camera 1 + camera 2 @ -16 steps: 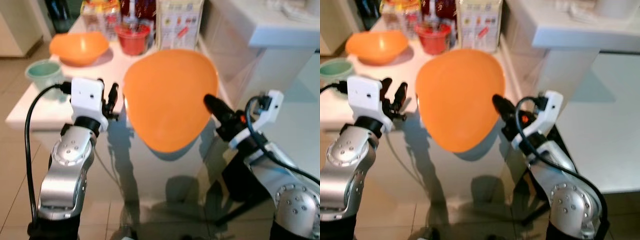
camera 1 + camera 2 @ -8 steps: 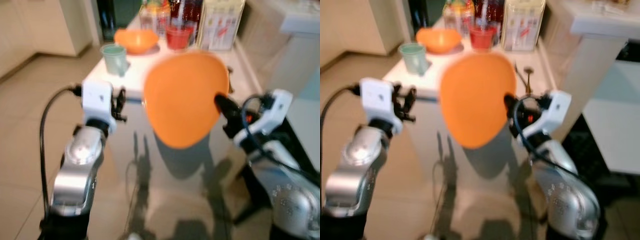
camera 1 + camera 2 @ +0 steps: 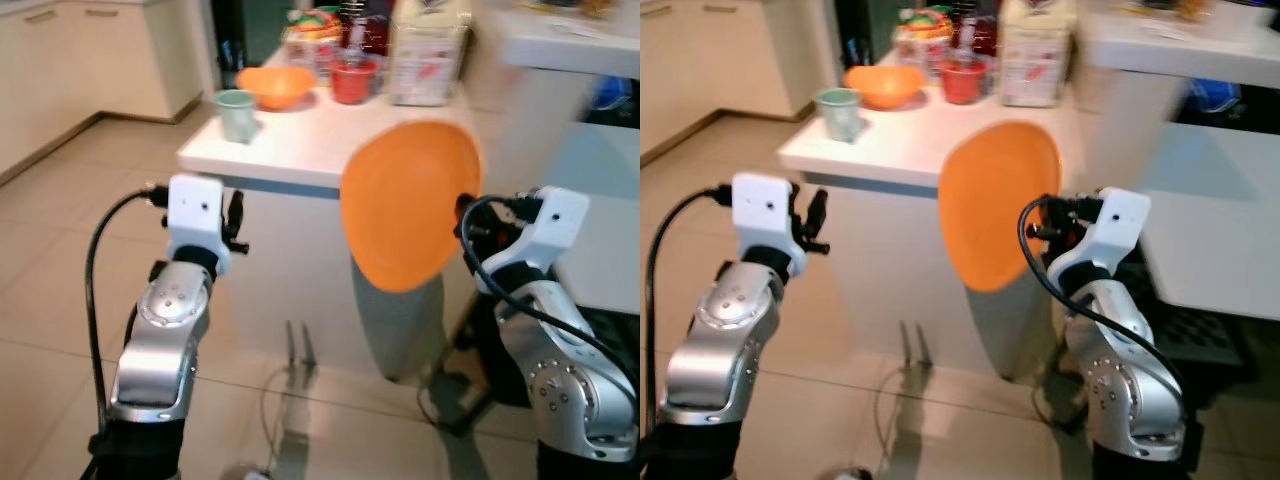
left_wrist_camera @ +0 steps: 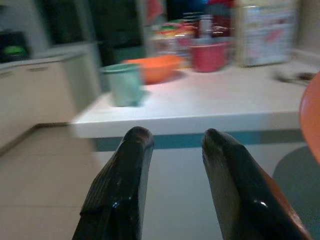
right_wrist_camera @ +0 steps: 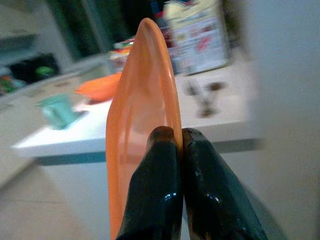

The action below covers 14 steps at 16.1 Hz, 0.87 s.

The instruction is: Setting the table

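The right gripper [image 5: 172, 142] had its jaws clenched on the rim of the orange plate [image 3: 405, 205], which stood on edge in the air before the white bench [image 3: 300, 150], likely so it could be carried without slipping. The left gripper [image 4: 172, 142] held nothing, jaws released and apart, pointing at the bench, where a green cup [image 3: 236, 114], an orange bowl [image 3: 275, 85] and a red cup [image 3: 354, 81] stood
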Available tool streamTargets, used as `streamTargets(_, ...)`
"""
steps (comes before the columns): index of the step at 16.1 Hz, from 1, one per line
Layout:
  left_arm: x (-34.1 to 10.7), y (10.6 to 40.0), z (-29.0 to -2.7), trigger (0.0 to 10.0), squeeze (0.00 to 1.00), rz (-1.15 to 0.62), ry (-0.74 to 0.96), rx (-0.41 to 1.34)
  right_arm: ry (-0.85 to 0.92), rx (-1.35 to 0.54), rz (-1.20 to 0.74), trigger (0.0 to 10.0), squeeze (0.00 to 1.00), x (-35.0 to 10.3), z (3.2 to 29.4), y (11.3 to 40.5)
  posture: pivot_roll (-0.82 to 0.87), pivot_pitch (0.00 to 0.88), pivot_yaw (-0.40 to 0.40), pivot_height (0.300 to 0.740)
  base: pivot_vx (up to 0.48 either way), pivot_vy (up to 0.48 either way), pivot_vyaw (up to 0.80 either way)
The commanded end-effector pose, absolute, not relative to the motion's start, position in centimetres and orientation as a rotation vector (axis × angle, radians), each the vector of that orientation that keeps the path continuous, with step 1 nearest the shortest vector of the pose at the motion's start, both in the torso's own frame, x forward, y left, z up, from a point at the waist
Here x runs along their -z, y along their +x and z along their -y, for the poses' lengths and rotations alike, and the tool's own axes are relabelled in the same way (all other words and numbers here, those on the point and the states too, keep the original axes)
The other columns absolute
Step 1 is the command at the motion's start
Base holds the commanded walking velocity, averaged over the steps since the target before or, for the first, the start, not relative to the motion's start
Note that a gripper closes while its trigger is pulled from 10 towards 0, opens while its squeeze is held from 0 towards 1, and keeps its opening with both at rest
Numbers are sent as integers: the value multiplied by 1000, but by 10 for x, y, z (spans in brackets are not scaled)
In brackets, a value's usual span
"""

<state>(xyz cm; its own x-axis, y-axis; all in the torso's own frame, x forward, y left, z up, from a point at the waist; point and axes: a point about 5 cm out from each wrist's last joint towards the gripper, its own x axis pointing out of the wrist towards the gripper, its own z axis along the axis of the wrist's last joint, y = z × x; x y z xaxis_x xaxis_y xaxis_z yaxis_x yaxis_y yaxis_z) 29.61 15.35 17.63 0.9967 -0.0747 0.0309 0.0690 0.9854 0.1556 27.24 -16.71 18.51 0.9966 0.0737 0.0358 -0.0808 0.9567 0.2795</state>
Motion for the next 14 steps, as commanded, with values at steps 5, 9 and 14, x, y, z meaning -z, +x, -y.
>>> streamTargets(5, -180, 301, -150, 10000, 0, 51, 165, 67, 236, 6, 168, 10000, 0, -203, 177, 274, -2, 0, -4, 740, 0, -480, 0)
streamTargets(9, -177, 302, -147, 10000, 0, 47, 176, 79, 242, 105, 153, 10000, 0, -197, 189, 272, -18, 0, 6, 740, 0, -480, 0)
streamTargets(14, -178, 303, -135, 10000, 0, 61, 189, 105, 208, 114, 133, 10000, 0, -193, 197, 276, -13, 0, -14, 740, 0, -480, 0)
